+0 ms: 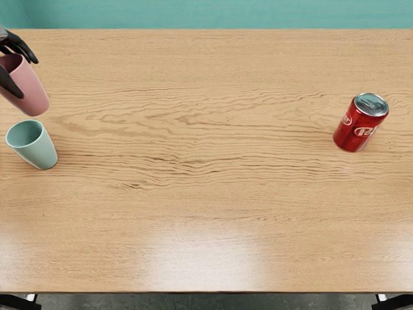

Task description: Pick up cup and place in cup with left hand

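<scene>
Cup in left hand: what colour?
The cup is pink, seen best in the head view.

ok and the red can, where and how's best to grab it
Probably around the red can at mid-height, coming level from the picture's right, the nearer side edge: it stands upright, its round wall suits wrapping fingers, and its lid is flat.
</scene>
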`<move>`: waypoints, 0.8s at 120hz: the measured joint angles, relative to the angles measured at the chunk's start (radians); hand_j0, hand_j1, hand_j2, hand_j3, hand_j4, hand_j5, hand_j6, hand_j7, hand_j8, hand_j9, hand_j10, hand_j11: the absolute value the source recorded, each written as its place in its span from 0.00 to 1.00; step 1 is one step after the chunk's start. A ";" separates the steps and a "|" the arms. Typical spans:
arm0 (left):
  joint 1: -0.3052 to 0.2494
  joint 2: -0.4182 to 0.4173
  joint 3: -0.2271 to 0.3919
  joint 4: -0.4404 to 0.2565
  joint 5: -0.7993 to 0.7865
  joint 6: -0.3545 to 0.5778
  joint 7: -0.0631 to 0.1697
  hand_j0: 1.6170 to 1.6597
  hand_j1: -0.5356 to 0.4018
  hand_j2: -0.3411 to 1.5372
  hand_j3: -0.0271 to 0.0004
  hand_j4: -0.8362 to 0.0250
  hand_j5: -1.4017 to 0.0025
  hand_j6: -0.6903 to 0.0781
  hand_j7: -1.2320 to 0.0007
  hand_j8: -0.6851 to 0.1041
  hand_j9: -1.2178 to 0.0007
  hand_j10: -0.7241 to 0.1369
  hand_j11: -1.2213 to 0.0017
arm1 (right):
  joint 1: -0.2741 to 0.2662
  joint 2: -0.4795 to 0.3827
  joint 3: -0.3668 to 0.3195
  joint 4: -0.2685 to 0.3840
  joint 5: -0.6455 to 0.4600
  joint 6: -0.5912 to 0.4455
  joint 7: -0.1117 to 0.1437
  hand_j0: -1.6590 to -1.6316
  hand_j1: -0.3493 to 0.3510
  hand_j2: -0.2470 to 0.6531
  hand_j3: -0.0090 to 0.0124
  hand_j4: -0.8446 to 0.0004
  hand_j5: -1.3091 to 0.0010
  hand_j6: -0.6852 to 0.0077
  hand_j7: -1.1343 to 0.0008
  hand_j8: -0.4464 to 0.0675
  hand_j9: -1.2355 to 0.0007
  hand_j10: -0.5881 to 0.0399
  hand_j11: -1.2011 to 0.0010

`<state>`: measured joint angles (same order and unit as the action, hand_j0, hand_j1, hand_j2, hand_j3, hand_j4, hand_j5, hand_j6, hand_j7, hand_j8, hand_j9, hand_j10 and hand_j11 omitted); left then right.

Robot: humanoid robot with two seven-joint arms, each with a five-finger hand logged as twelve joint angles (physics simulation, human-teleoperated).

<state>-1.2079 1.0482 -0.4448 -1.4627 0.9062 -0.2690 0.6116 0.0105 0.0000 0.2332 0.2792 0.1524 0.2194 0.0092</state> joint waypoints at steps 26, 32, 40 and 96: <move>0.011 0.042 0.003 -0.001 -0.026 -0.002 0.000 0.81 0.35 0.32 0.99 0.37 0.48 0.48 0.40 0.61 0.40 0.52 0.41 | 0.000 0.000 0.000 0.000 0.000 0.000 0.000 0.04 0.00 0.27 0.42 1.00 1.00 0.99 1.00 0.87 1.00 0.94 1.00; 0.013 0.042 0.005 -0.001 -0.031 -0.003 0.000 0.80 0.33 0.33 0.99 0.38 0.48 0.49 0.40 0.62 0.40 0.52 0.41 | 0.000 0.000 0.000 0.000 0.000 0.000 0.000 0.04 0.00 0.27 0.42 1.00 1.00 0.99 1.00 0.87 1.00 0.94 1.00; 0.016 0.042 0.008 -0.001 -0.035 -0.004 0.000 0.79 0.34 0.33 0.99 0.38 0.47 0.49 0.40 0.62 0.39 0.53 0.41 | 0.000 0.000 0.000 0.000 0.000 0.000 0.000 0.04 0.00 0.27 0.42 1.00 1.00 0.99 1.00 0.87 1.00 0.94 1.00; 0.044 0.048 0.014 -0.001 -0.049 -0.045 0.000 0.77 0.35 0.32 0.99 0.38 0.48 0.49 0.40 0.62 0.39 0.52 0.40 | 0.000 0.000 0.000 0.000 0.000 0.000 0.000 0.04 0.00 0.27 0.42 1.00 1.00 0.99 1.00 0.87 1.00 0.94 1.00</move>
<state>-1.1638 1.0965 -0.4310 -1.4638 0.8572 -0.3144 0.6115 0.0103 0.0000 0.2331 0.2792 0.1524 0.2193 0.0092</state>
